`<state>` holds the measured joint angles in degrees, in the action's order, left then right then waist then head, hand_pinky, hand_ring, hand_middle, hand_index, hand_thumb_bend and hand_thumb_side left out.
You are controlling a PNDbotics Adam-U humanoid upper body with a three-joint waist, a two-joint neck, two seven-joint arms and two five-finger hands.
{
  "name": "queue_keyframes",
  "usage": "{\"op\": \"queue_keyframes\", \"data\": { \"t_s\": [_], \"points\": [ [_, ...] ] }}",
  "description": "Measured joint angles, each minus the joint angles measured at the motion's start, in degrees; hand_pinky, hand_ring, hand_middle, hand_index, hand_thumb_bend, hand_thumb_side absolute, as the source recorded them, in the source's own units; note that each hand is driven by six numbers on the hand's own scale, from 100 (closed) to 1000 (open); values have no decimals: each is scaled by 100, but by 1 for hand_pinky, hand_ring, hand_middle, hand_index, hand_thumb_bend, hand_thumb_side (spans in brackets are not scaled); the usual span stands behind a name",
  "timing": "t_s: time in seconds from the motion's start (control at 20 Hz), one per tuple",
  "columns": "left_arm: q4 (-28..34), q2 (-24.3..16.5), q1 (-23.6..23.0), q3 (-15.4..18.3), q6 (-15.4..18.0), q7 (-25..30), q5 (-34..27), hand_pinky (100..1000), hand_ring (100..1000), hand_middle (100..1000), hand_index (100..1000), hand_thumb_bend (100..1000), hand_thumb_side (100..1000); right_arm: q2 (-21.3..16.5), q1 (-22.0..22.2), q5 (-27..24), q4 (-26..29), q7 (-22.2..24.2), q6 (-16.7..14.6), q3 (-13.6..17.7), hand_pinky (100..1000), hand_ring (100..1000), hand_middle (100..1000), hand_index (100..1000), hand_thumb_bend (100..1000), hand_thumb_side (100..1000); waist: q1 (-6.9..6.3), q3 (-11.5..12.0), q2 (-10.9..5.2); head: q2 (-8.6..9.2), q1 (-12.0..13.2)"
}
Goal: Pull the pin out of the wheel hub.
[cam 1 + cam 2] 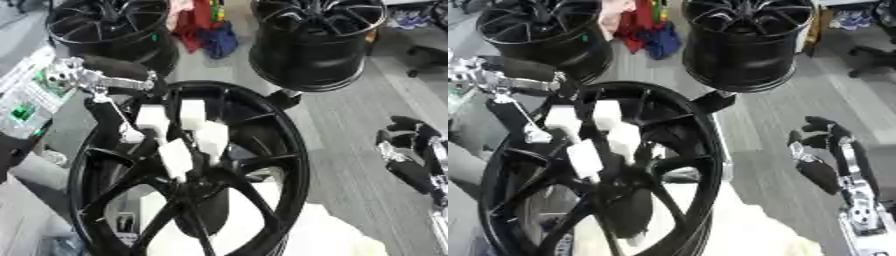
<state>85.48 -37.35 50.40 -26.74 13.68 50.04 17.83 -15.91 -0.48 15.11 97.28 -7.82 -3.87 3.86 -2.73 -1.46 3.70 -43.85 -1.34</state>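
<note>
A large black wheel hub stands tilted in front of me, its spokes meeting near the lower middle. My left arm comes in from the upper left, and my left hand reaches in beside the white blocks on the hub's centre inside the rim. The pin is hidden behind that hand, so I cannot tell whether it is held. My right hand, black with silver parts, hangs at the right, well away from the hub, relaxed and holding nothing.
Two more black wheel rims stand above the grey floor behind. Red and blue cloth lies between them. A green-and-white object sits at the left edge. White padding lies below the hub.
</note>
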Motion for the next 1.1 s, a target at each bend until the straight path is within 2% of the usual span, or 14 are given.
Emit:
{"op": "queue_keyframes", "data": {
  "t_s": [0.25, 0.4, 0.6, 0.75, 0.85, 0.95, 1.0, 1.05, 1.1],
  "points": [
    [307, -505, 35, 712, -90, 2, -134, 447, 398, 507, 676, 100, 127, 0, 5, -7, -32, 1, -4, 8, 713, 617, 671, 803, 204, 367, -23, 72, -12, 0, -16],
    [400, -930, -245, 1127, -160, -161, -154, 445, 398, 505, 677, 100, 118, 0, 10, -7, -33, -23, -5, 42, 713, 617, 671, 803, 204, 366, -38, 132, -12, 0, -42],
    [409, -1523, -1093, 1672, -323, -568, -149, 454, 403, 511, 682, 100, 103, 0, 22, -7, -33, -60, 6, 84, 713, 617, 671, 803, 204, 365, -27, 250, -4, 1, -72],
    [216, -1785, -1787, 1989, -489, -838, -38, 475, 422, 522, 689, 100, 100, 0, 21, -7, -33, -73, -2, 109, 713, 617, 671, 804, 201, 367, 5, 307, 4, 2, -94],
    [-49, -1812, -2191, 2136, -603, -962, 110, 517, 460, 549, 708, 100, 100, 1, 21, -7, -33, -79, -5, 110, 713, 617, 671, 804, 200, 366, 25, 321, 5, 3, -100],
    [-387, -1790, -2518, 2250, -704, -1063, 325, 608, 541, 626, 756, 100, 100, 2, 22, -7, -33, -90, -2, 115, 713, 617, 671, 804, 201, 367, 39, 327, 6, 3, -112],
    [-571, -1747, -2644, 2309, -756, -1114, 448, 670, 606, 691, 790, 146, 121, 3, 22, -7, -33, -97, 4, 123, 713, 617, 671, 804, 201, 367, 44, 334, 6, 3, -118],
    [-759, -1688, -2750, 2360, -807, -1172, 581, 743, 693, 770, 834, 299, 211, 5, 22, -7, -33, -103, 9, 130, 713, 617, 671, 804, 201, 366, 50, 336, 6, 3, -121],
    [-944, -1620, -2840, 2410, -857, -1246, 713, 779, 735, 805, 860, 393, 277, 6, 23, -7, -33, -105, 11, 140, 713, 617, 671, 804, 201, 366, 58, 336, 6, 3, -127]
  ]
}}
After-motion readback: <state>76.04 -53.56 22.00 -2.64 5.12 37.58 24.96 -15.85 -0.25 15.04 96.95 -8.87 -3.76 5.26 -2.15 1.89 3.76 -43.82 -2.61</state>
